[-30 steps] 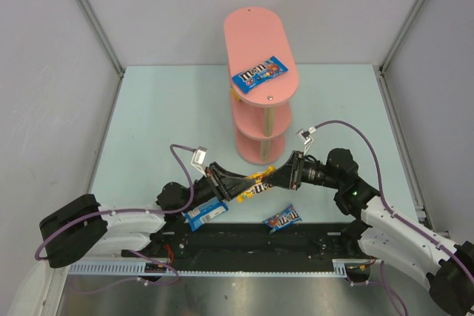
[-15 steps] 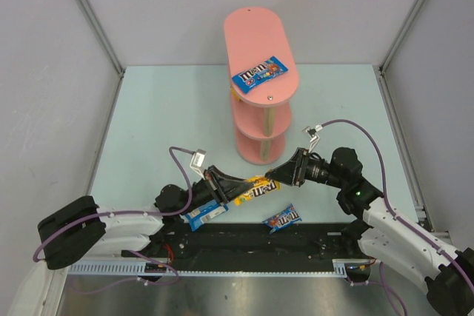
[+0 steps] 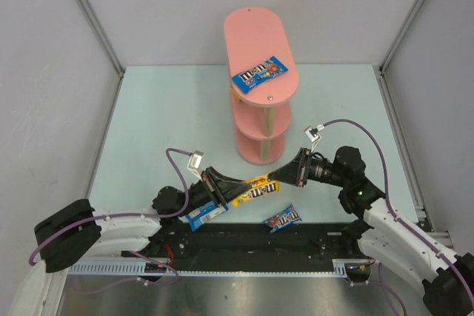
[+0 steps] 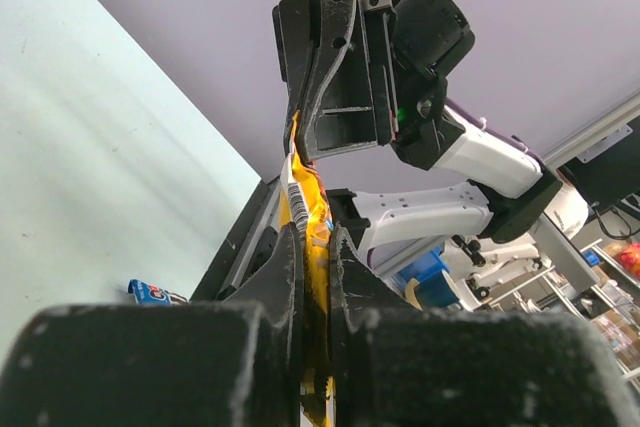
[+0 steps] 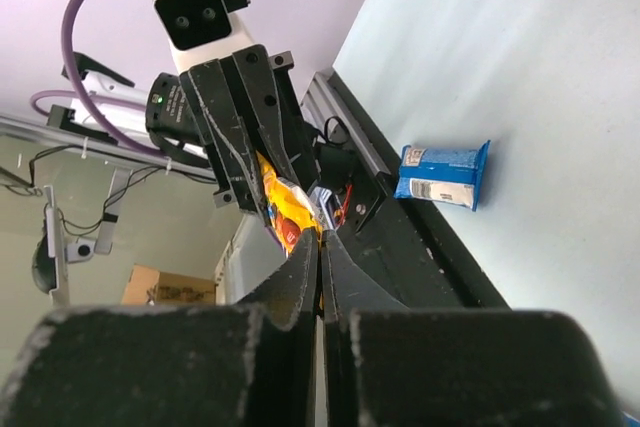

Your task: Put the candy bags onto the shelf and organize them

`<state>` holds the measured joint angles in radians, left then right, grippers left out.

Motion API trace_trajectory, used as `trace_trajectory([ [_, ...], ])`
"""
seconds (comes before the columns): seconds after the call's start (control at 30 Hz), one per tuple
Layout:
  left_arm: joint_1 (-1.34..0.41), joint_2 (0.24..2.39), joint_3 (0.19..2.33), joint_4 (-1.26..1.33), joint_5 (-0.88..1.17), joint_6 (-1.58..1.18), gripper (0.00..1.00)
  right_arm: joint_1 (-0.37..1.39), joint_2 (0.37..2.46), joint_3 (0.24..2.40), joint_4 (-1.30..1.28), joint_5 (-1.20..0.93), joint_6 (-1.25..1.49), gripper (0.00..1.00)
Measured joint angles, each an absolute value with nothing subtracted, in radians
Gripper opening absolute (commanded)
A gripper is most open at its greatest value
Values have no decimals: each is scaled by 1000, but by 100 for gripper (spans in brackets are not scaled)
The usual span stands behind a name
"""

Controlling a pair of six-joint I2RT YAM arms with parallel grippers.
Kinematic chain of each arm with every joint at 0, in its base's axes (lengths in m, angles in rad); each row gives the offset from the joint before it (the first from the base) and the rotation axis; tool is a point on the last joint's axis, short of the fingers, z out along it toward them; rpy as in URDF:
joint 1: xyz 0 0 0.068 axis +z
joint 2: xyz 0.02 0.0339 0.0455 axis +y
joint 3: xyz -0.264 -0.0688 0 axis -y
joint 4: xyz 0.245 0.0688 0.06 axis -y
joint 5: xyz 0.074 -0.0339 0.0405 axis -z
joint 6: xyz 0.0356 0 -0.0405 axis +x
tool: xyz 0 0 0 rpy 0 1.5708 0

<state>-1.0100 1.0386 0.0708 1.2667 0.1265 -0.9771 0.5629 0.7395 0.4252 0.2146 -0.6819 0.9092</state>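
Both jaws pinch one yellow "m&m's" packet; a blue "m&m's" packet tops the shelf.

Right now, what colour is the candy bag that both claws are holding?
Yellow. The M&M's bag shows best in the top external view.

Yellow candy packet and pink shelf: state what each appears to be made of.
The yellow glossy candy packet looks like thin plastic film: shiny, crinkled, printed. The tall pink three-tier shelf has smooth matte boards, probably painted wood or plastic; its pale posts look like bare wood, grain too small to see.
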Motion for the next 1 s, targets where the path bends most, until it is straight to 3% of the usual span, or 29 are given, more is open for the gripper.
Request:
trace_trajectory([
  [0.1,-1011,1028,71,1260,125,-977,0,522,736,425,214,-736,913,0],
  [0.13,-1011,1026,71,1258,125,-978,0,511,736,425,214,-754,915,5],
  [0.17,-1011,1026,71,1258,125,-978,0,500,736,425,214,-771,916,26],
  [0.27,-1010,1019,64,1260,125,-978,0,458,735,424,213,-777,917,51],
  [0.43,-1010,1008,54,1264,125,-978,0,421,736,423,215,-760,915,70],
  [0.57,-1010,1008,54,1264,121,-977,0,424,736,422,220,-760,916,72],
  [1.0,-1010,1034,88,1268,77,-960,0,515,737,422,272,-776,911,54],
])
